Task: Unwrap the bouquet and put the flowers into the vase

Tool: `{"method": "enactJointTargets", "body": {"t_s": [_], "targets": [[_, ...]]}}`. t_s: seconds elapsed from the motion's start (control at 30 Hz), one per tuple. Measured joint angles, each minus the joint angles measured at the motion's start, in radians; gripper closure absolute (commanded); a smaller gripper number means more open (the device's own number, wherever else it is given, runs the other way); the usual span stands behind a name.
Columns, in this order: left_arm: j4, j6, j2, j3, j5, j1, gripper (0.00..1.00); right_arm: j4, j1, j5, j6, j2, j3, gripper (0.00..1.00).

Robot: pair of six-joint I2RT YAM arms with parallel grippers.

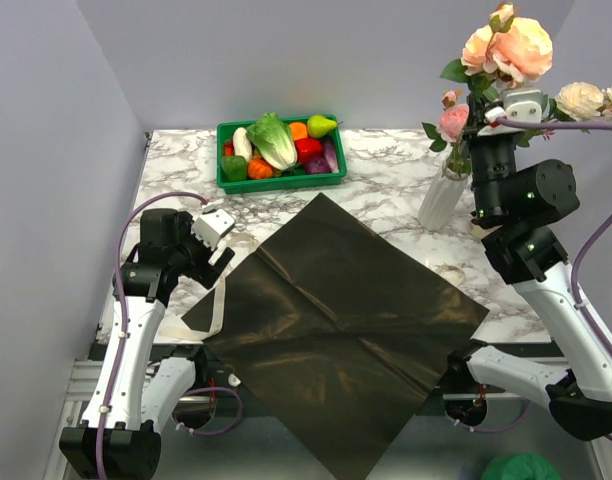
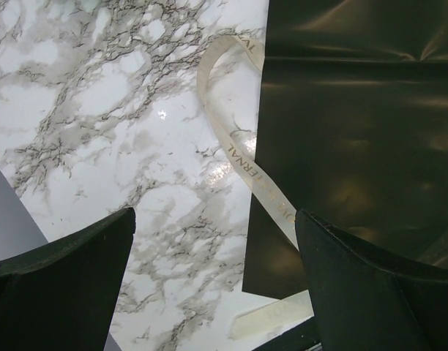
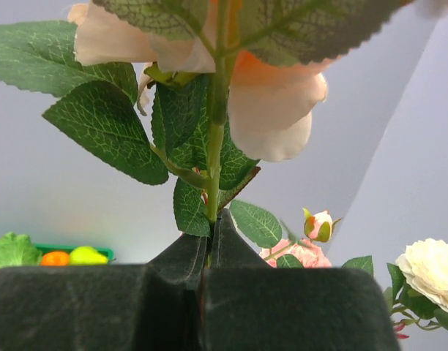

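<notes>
Currently your right gripper (image 1: 501, 115) is clamped shut on the green stem (image 3: 214, 161) of a peach rose (image 1: 522, 46). It holds the rose upright, above and a little to the right of the white ribbed vase (image 1: 441, 205) at the far right of the marble table (image 1: 386, 170). A pink bloom (image 1: 453, 121) and a cream bloom (image 1: 581, 99) appear already seated in the vase. The lower end of the held stem is hidden behind the arm, so confirm it is over the mouth before you descend.

Recommended:
- Keep the stem vertical and lower it slowly.
- Release only once the stem is well inside the neck.
- Avoid brushing the seated leaves; the vase looks slender and could tip.

Your left gripper (image 1: 218, 240) hangs wide open and holds nothing. It is over the cream ribbon (image 2: 239, 139), beside the flattened dark wrapping paper (image 1: 336, 330).
</notes>
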Motion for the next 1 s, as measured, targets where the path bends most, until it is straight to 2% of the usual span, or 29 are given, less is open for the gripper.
{"method": "enactJointTargets", "body": {"t_s": [0.37, 1.0], "targets": [[0.014, 0.0, 0.0, -0.009, -0.001, 0.0, 0.01, 0.173, -0.079, -0.023, -0.051, -0.031, -0.135, 0.99], [0.025, 0.001, 0.011, -0.03, -0.013, 0.0, 0.01, 0.289, -0.236, -0.108, 0.024, 0.055, -0.2, 0.99]]}}
